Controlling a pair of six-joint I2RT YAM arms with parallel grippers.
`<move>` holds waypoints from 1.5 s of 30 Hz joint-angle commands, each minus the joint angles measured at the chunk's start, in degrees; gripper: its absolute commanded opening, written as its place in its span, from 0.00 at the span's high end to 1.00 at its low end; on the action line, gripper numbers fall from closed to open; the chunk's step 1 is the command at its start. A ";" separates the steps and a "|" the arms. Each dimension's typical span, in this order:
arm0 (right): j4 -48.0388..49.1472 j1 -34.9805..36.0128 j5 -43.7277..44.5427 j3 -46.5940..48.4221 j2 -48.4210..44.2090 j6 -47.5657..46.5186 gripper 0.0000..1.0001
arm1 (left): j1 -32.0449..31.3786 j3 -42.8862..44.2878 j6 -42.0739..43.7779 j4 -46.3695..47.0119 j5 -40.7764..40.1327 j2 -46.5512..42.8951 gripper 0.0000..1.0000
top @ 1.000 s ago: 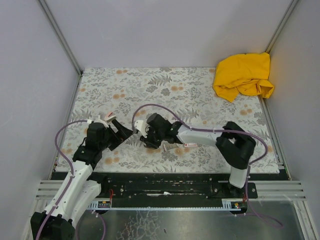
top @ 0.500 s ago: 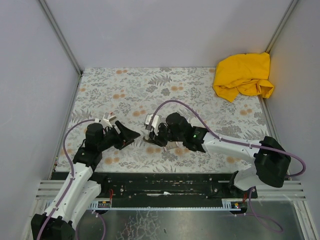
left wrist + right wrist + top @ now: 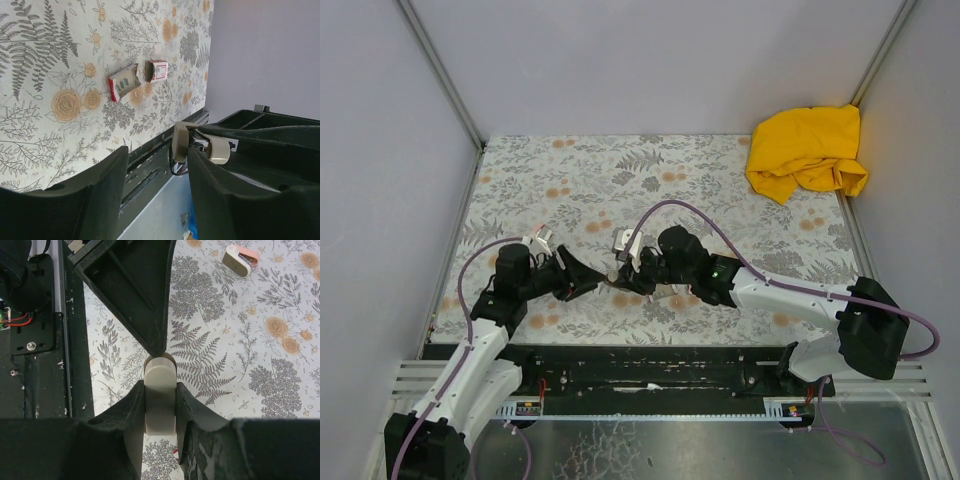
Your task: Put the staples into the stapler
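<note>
1. The right gripper (image 3: 160, 396) has its jaws clamped on the sides of a small cream plastic stapler (image 3: 160, 372), whose rounded end sticks out past the fingertips.
2. The left gripper (image 3: 157, 155) meets that end from the opposite side. Its jaws stand partly apart around it, and I cannot tell whether they pinch it.
3. Beyond the left jaws, a tiny white cardboard tray with red edges (image 3: 123, 83) lies open on the floral-patterned table (image 3: 40, 125). It holds small greyish shapes, too small to identify.
4. Just beside the tray lies its white-and-red sleeve (image 3: 158, 70).
5. Beyond the right jaws, off to the right, lies a small cream-and-pink rounded piece (image 3: 241, 260).
</note>
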 commanded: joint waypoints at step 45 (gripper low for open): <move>14.69 -0.38 2.13 -5.52 -6.56 2.19 1.00 | -5.30 -11.32 -15.74 29.75 5.56 4.08 1.00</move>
